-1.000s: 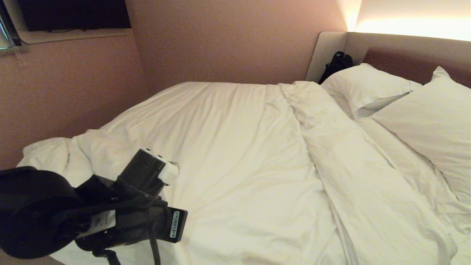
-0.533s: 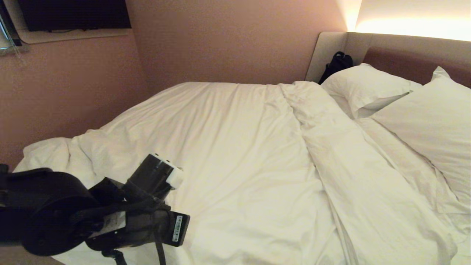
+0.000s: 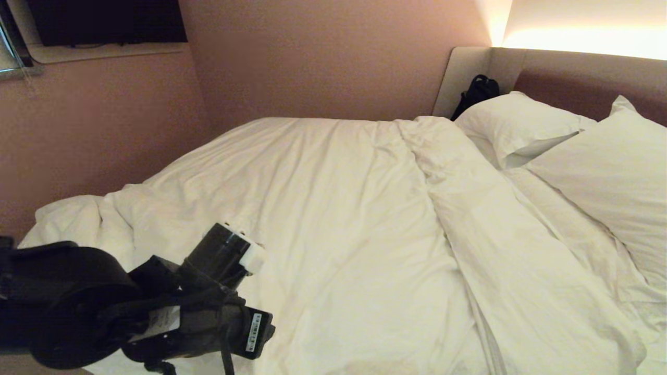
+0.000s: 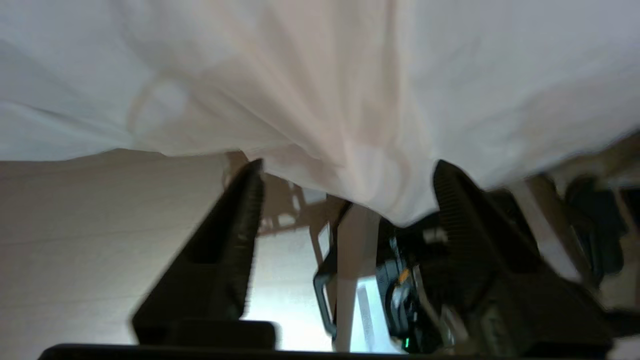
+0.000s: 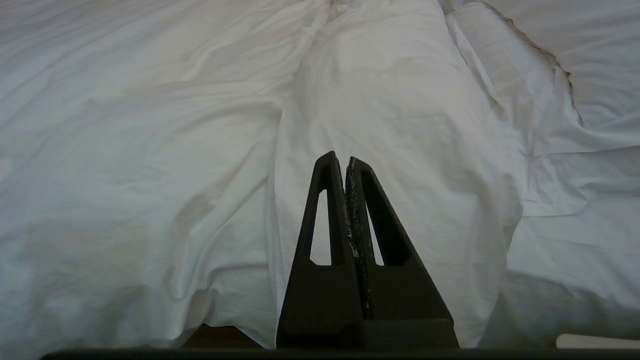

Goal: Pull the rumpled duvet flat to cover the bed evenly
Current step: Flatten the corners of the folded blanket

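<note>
The left gripper point(image 4: 345, 175) has just let go: its two black fingers now stand wide apart, with the duvet point(image 3: 323, 219) edge hanging loose between them and nothing held. The duvet lies spread over most of the bed point(image 3: 573, 78), bunched at the near corner. That pull looks finished. The right gripper point(image 5: 346, 162) is squeezed shut and empty.

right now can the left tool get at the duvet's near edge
Probably yes: the left tool is open, its fingers spread on either side of the hanging edge of the duvet, with the loose edge between them.
</note>
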`<state>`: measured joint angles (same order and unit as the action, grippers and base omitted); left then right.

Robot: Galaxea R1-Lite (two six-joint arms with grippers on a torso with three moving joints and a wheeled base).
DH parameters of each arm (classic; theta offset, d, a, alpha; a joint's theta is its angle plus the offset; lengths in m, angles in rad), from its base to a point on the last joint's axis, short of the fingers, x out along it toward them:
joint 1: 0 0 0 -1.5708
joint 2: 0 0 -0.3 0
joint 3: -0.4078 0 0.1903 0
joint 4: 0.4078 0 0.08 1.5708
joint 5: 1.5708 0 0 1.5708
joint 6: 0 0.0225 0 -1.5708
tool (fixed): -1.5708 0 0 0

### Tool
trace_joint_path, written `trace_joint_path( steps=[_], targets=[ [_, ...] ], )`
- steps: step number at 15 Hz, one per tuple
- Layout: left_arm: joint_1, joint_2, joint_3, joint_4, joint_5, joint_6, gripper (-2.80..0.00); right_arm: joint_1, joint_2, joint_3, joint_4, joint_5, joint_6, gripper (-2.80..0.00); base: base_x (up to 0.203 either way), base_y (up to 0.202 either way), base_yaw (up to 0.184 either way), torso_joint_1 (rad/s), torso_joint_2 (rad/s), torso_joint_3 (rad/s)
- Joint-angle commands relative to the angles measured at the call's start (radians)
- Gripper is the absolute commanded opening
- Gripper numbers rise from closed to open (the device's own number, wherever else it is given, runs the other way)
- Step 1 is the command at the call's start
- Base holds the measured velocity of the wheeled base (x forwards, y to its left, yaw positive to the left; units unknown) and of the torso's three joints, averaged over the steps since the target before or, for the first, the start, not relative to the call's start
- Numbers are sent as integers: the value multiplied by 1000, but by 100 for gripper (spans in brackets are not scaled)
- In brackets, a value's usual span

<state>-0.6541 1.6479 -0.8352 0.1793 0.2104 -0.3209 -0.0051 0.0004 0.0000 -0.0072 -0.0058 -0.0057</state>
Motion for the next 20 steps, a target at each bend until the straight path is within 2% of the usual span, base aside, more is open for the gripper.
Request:
trace_joint_path(
  steps=[1,3,6,7,10,15,20],
  targets=[
    [37,-46,-14,-5,16,-3,0,1,0,0,0,0,0,-280,0,0,0,0,0,0],
    [140,-59,-47,-11,38,-7,0,1,0,0,0,0,0,-280,0,0,0,0,0,0],
    [339,-47,-122,-16,33,-10,0,1,0,0,0,0,0,-280,0,0,0,0,0,0],
    [399,-42,-146,-18,19,-11,-280,1,0,0,0,0,0,-280,0,0,0,0,0,0],
    [537,4,-219,-21,-40,-16,-280,1,0,0,0,0,0,-280,0,0,0,0,0,0],
    [636,222,-278,-20,-35,-10,-280,1,0,0,0,0,0,-280,0,0,0,0,0,0],
    [792,349,-383,-20,76,-3,-280,1,0,0,0,0,0,-280,0,0,0,0,0,0]
  ],
)
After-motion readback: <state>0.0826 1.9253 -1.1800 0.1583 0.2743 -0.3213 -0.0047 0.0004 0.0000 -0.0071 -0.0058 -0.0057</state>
